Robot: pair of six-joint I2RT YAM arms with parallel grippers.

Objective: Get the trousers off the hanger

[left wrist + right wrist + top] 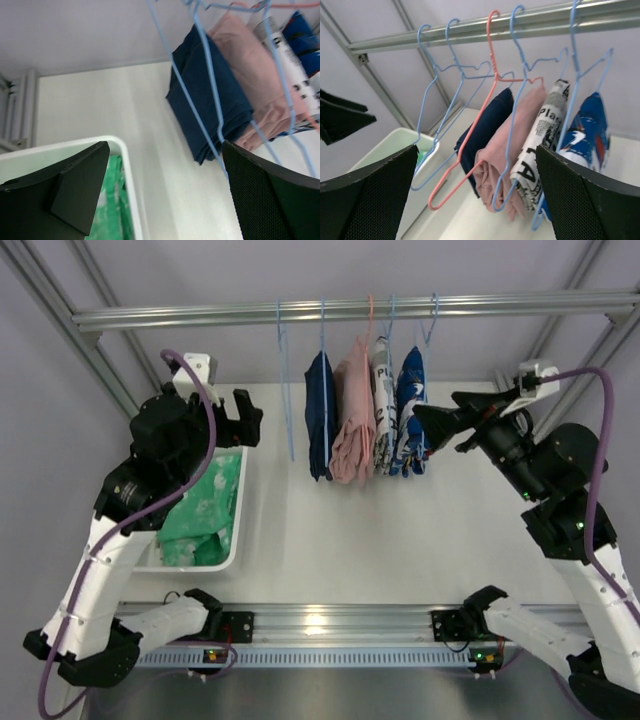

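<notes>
**Green trousers [200, 515] off the hanger [287, 390], down in the bin [240, 520]**

Crumpled in a heap inside the white bin at the left of the table [330, 540], whitish mottled print showing, touching neither gripper.

Up on the rail [200, 315], that light-blue hanger: bare, hooked on at the far left of the row, hanging straight down, a clear gap to its neighbour. Then, left to right, navy garment [320, 415], pink garment [352, 410], printed white garment [382, 405], blue-and-white garment [410, 410]. Each draped over its own hanger, all four packed close together.

Over to the left gripper [248, 418]: poised above the bin's far right corner, well short of the clothes. Fingers [75, 190] spread wide, gripping nothing. Between them the bin rim, a strip of green, bare table, hanger wires and the hanging garments beyond.

And the right gripper [432, 420]: up level with the clothes, just right of the blue-and-white garment, pointing at the row. Fingers [370, 200] wide apart here too, and empty, with the whole line of hangers framed in the gap. Close to the cloth, though whether touching or just clear, impossible to tell from above.
</notes>
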